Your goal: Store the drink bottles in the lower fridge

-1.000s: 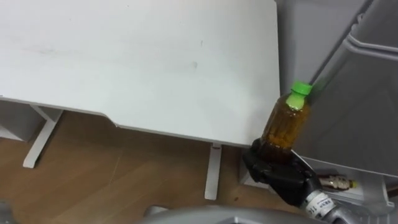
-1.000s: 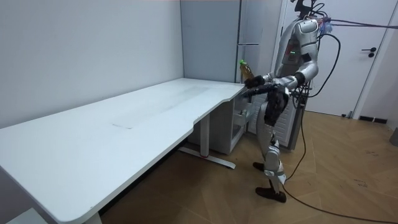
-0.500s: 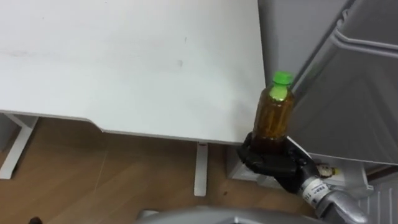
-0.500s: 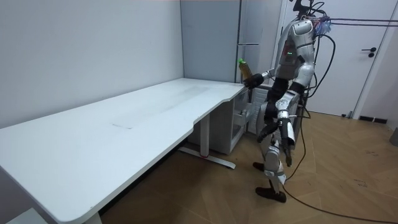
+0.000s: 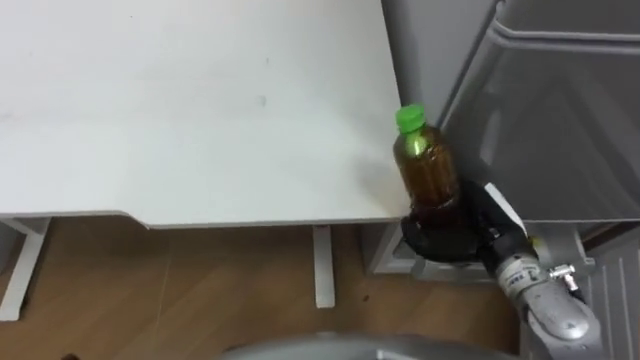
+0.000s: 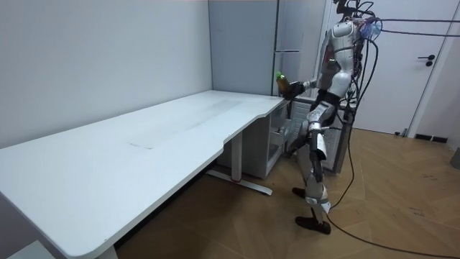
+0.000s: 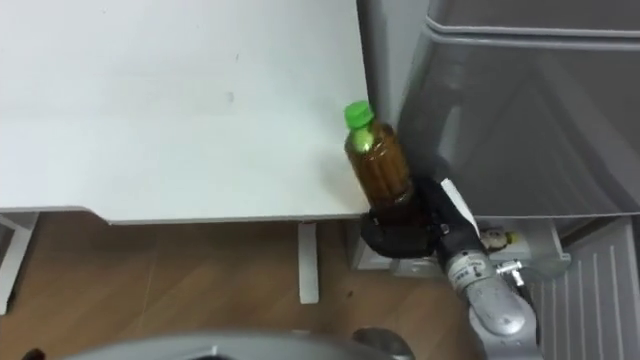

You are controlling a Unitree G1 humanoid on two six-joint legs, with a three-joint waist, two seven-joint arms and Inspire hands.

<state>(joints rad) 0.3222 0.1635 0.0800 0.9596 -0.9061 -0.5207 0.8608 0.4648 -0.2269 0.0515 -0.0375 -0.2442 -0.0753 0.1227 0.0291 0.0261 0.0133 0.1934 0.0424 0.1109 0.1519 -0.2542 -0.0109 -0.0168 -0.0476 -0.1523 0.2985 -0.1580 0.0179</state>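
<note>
As the robot stands between the desk (image 5: 200, 100) and the fridge (image 5: 560, 110), we find its right hand (image 5: 447, 238) clamped round the base of the bottle (image 5: 428, 172). The bottle is thus held in the air just off the desk's near right corner, touching neither desk nor fridge so far as we can see. Its long axis runs close to upright, green cap (image 5: 408, 119) uppermost, amber drink nearly to the neck. The fridge's grey front rises just beside the bottle on the robot's right, so the right hand is much the nearer one. The left hand (image 6: 318, 150) hangs at the thigh in the room view, idle. We judge the carry under way and the placing not yet done. The lower compartment should lie down and to the right of the hand, so the next move calls for lowering and a rightward reach with the bottle kept upright. We cannot tell whether that compartment stands open.
</note>
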